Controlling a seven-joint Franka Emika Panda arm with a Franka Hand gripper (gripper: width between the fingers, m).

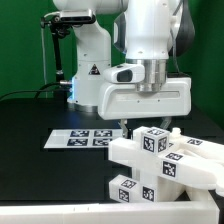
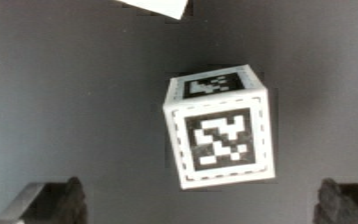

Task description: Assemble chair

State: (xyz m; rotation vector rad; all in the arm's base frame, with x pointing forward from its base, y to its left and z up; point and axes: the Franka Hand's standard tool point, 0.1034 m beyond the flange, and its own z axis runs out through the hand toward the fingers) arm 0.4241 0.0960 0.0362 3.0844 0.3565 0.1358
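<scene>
Exterior view: one marker board (image 1: 82,138) lies flat on the black desk (image 1: 30,120), showing four square tags. The chair parts (image 1: 165,160) sit in one cluster just beside the marker board, toward the exterior view's right and nearer the camera; at least four white tagged blocks are visible, but the exact count cannot be told because they overlap.

Wrist view: one tagged white block (image 2: 220,125) stands alone on the dark surface, tilted, with two tag faces showing.

The gripper (image 1: 145,122) hangs over a lone block, behind the cluster. Fingers (image 2: 51,200) spread wide, but not fully, one on each side of the block, touching nothing and holding nothing.

No readable writing; only black-and-white tag patterns.
</scene>
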